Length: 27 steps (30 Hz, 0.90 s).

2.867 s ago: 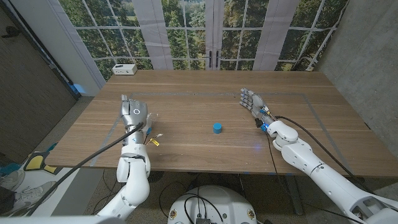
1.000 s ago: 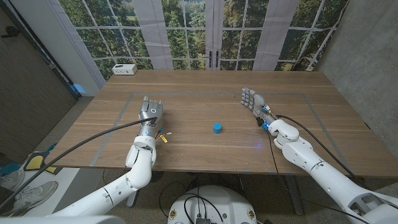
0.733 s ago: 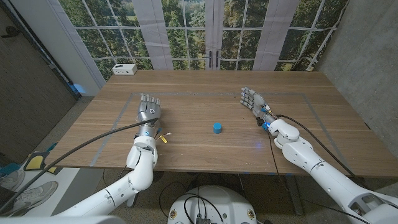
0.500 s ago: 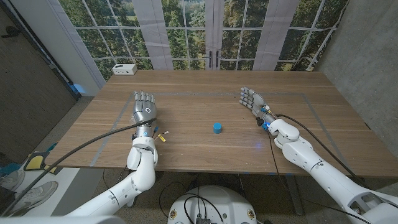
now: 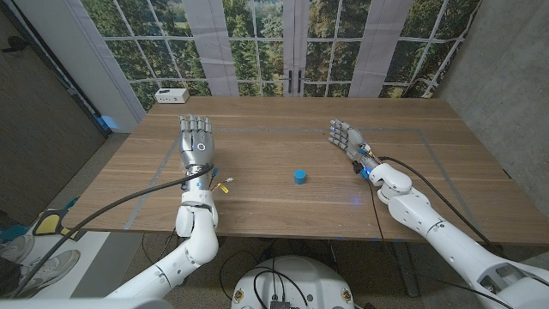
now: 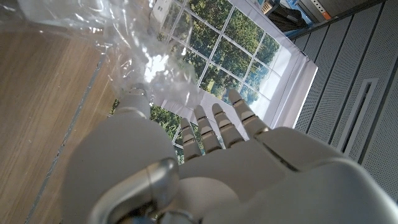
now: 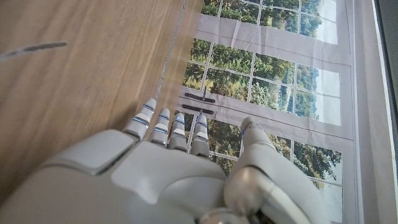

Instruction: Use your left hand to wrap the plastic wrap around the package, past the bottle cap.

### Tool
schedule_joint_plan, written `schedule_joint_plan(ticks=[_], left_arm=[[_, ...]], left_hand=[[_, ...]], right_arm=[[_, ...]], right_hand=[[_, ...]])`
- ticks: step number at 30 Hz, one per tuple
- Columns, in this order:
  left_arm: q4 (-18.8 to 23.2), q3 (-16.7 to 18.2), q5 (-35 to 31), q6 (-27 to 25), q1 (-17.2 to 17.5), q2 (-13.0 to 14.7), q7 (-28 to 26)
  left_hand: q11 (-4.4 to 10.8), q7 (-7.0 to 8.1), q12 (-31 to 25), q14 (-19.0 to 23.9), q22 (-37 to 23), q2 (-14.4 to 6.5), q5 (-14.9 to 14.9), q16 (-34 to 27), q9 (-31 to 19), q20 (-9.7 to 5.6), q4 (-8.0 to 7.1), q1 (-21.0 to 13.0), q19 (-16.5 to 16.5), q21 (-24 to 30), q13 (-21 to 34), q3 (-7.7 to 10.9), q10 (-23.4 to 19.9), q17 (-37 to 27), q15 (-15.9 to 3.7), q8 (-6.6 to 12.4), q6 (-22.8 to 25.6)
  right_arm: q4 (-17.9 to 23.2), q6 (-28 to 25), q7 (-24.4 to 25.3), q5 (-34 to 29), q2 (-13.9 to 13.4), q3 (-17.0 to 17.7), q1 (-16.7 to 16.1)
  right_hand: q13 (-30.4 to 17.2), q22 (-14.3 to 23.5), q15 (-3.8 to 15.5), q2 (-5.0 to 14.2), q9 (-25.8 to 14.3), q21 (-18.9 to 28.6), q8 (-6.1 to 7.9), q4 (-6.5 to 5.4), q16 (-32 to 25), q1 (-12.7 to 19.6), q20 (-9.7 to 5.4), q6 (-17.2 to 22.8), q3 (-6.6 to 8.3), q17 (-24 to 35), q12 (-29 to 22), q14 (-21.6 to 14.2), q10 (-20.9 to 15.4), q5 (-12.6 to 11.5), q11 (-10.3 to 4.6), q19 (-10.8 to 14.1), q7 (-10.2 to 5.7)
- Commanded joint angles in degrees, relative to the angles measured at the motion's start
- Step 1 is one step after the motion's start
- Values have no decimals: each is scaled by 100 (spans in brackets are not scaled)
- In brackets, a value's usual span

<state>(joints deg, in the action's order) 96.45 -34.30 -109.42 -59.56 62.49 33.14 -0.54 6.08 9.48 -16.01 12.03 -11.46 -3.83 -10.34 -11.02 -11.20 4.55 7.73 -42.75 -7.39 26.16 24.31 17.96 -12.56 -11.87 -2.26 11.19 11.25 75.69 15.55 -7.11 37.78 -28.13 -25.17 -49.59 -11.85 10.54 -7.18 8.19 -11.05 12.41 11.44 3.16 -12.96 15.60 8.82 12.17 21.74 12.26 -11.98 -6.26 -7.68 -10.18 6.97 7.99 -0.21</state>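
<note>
My left hand [image 5: 196, 146] is held up over the table's left part, its fingers straight and apart, pointing away from me. In the left wrist view, crumpled clear plastic wrap [image 6: 118, 43] hangs in front of this hand [image 6: 205, 168] and touches the thumb tip; the thumb stands apart from the other fingers. A small yellow-tipped piece [image 5: 225, 181] hangs on wires from the left wrist. The blue bottle cap [image 5: 299, 176] stands at the table's middle. My right hand [image 5: 347, 139] stands on the right with its fingers stretched out and nothing in it [image 7: 168, 168].
A white box [image 5: 172, 95] sits at the wooden table's [image 5: 274, 129] far left corner. Thin tape lines mark a rectangle on the tabletop. Windows run behind the far edge.
My left hand has moved away from the front edge toward the far side, and its fingers have straightened. The right hand has stayed put, and so has the cap.
</note>
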Motion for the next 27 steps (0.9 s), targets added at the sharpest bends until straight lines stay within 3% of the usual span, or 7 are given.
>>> schedule_joint_plan(ticks=[1,6,9,16,19,25,27], left_arm=[[109,410,-1211,910,-17,-69,1841],[-248,308,-716,528,-160,-187,653],[-310,207,189,267,-253,-347,-643],[223,-16,1649,664,-379,-358,-1377],[352,-246,1690,789,-493,-280,-1074],[1384,-465,1645,1789,-674,446,1514],[1488,-477,1638,2029,-704,616,1892]], left_hand=[[-148,1,284,-675,11,210,-7,107,14,62,-34,253,356,-173,-155,-201,460,104,-33,-70,-382],[-222,-62,379,-899,16,319,-34,88,20,106,-66,389,472,-243,-224,-316,671,125,59,-92,-614],[-179,-100,303,-667,15,286,-52,-36,18,126,-182,598,384,-224,-271,-392,476,108,27,1,-439],[-115,-76,202,-349,15,144,-58,-115,20,114,-243,707,181,-170,-351,-382,153,117,-107,102,-113],[-126,-68,194,-298,16,141,-56,-123,22,111,-231,699,170,-170,-364,-378,118,123,-117,100,-96],[-153,-64,306,-422,20,268,-54,-34,29,239,-209,788,357,-269,-425,-464,344,127,-59,2,-255],[-192,-112,377,-554,19,327,-76,19,31,281,-186,812,458,-324,-461,-500,522,127,-3,-57,-436]], right_arm=[[-228,221,-245,-19,67,-39,85],[-175,225,-178,-59,51,-33,57],[-172,238,-213,-50,33,-29,43],[-56,264,-131,-55,-15,13,-57],[-14,268,-120,-56,-46,28,-89],[112,231,11,-15,-77,93,-183],[116,217,-8,13,-92,104,-197]], right_hand=[[-12,11,-12,-52,-10,13,-12,20,-55,3,59,35,-11,-6,-18,-44,-56,0,17,15,7],[-11,11,-15,-75,-9,15,-10,26,-60,-7,70,41,-24,-8,-19,-69,-63,6,17,25,-1],[-11,11,-21,-90,-9,17,-9,28,-64,-15,73,46,-33,-8,-18,-85,-65,10,19,32,-2],[-10,12,-20,-113,-8,15,-5,35,-59,-27,85,58,-47,-10,-22,-86,-80,14,22,31,-5],[-10,12,-23,-119,-8,15,-5,37,-58,-31,92,59,-52,-10,-21,-87,-80,15,11,32,-6],[-10,12,-16,-122,-8,16,-3,36,-61,-42,84,67,-59,-9,-19,-98,-79,16,11,37,-9],[-10,13,-13,-113,-8,15,-2,31,-61,-46,78,70,-59,-7,-22,-98,-89,16,12,37,-7]])
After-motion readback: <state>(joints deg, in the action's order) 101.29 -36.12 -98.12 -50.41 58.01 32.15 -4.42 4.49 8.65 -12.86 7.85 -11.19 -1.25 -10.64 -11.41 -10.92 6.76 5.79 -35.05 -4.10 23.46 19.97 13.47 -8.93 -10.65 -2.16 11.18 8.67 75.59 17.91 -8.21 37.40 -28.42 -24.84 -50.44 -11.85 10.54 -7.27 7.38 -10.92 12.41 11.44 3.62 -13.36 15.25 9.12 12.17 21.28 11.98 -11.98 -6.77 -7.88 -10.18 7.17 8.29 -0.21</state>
